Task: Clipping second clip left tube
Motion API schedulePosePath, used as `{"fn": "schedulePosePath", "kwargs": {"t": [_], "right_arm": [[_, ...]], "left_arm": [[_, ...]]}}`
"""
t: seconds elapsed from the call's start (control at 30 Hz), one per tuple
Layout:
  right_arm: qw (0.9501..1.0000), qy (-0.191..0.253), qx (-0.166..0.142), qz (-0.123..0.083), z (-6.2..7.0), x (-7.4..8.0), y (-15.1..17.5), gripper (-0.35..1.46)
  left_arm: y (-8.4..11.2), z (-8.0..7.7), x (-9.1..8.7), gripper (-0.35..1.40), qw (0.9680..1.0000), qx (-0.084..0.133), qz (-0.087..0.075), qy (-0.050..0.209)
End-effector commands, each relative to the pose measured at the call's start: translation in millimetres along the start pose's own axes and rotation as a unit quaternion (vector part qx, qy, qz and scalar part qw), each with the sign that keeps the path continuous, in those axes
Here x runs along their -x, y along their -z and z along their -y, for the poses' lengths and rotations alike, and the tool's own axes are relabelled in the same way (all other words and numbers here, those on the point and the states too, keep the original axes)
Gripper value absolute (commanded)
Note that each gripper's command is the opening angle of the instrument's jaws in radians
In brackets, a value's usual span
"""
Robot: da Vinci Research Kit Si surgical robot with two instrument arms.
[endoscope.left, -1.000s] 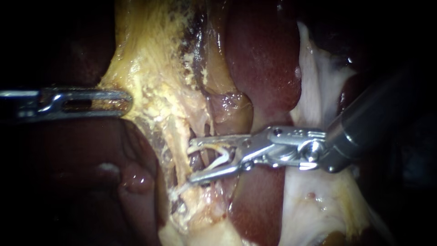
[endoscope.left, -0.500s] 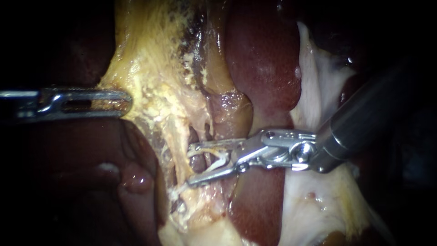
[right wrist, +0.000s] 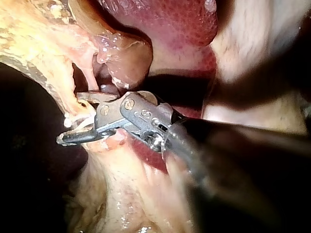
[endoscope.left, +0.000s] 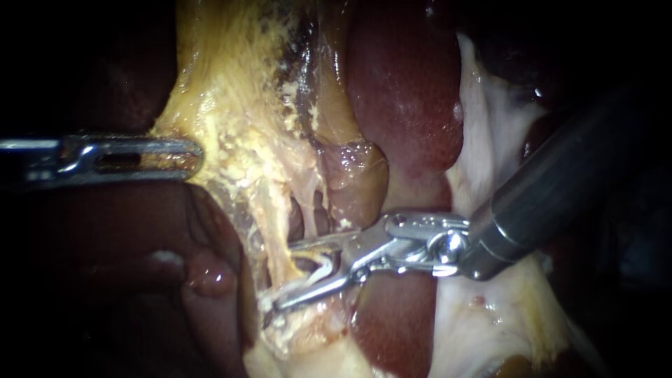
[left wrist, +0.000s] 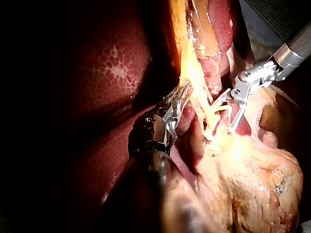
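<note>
Clip [endoscope.left: 323, 264], white and V-shaped, sits gripped between the right instrument's [endoscope.left: 283, 276] widely parted jaws, which straddle a thin pale tube [endoscope.left: 309, 217]. Farther left, the left instrument's [endoscope.left: 192, 157] jaws clamp yellow fatty tissue [endoscope.left: 231, 105]. Dark red liver [endoscope.left: 406, 91] lies behind.

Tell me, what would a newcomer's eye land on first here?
First comes the shiny right instrument at the centre of the endoscope view. Its pincer is spread wide and holds a white clip astride a thin pale tube. At the left edge, the left instrument grips the yellow tissue, and the dark red liver glistens behind.
</note>
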Motion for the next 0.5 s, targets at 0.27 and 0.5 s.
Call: {"fn": "schedulePosePath", "kwargs": {"t": [0.27,0.5], "right_arm": [[1.0000,0.004,-0.009,0.000,-0.6,-0.1,-2.1,0.58],[0.9998,0.000,-0.013,-0.016,-1.0,-0.4,-2.9,0.56]], "left_arm": [[-0.1,0.0,-0.1,-0.35,1.0000,0.000,0.000,0.000],[-0.2,0.1,-0.1,-0.35,1.0000,0.001,0.001,0.000]]}}
